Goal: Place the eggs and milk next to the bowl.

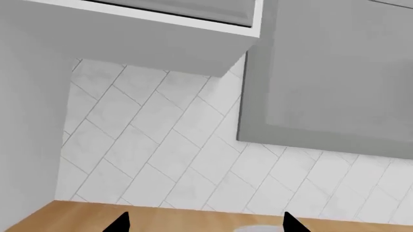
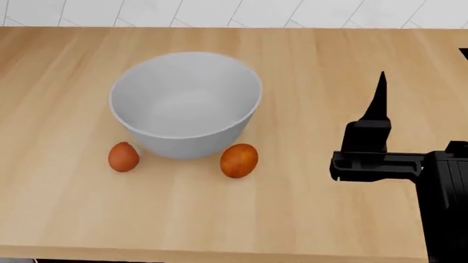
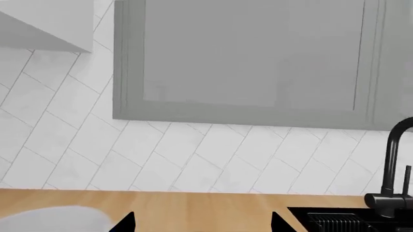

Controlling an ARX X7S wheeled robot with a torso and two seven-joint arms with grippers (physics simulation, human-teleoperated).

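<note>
Eggs (image 2: 124,156) (image 2: 239,160) already lie just beside the bowl (image 2: 186,104) on its near side, but no milk shows, so fetching it seems the step in hand, calling for the empty, spread right gripper (image 3: 201,223) or left gripper (image 1: 205,224), equally agape, to find the carton.

— The counter (image 2: 351,71) is showing as pale wood, grain running lengthwise, smooth and matt; the bowl (image 2: 186,104) resting on it is looking like plain matt ceramic.

— The eggs (image 2: 239,160) just beside the bowl are looking smooth, faintly speckled, dull orange; behind the counter the wall tiles (image 1: 161,159) are reading white and satin; the faucet (image 3: 393,169) is appearing matt black metal.
</note>
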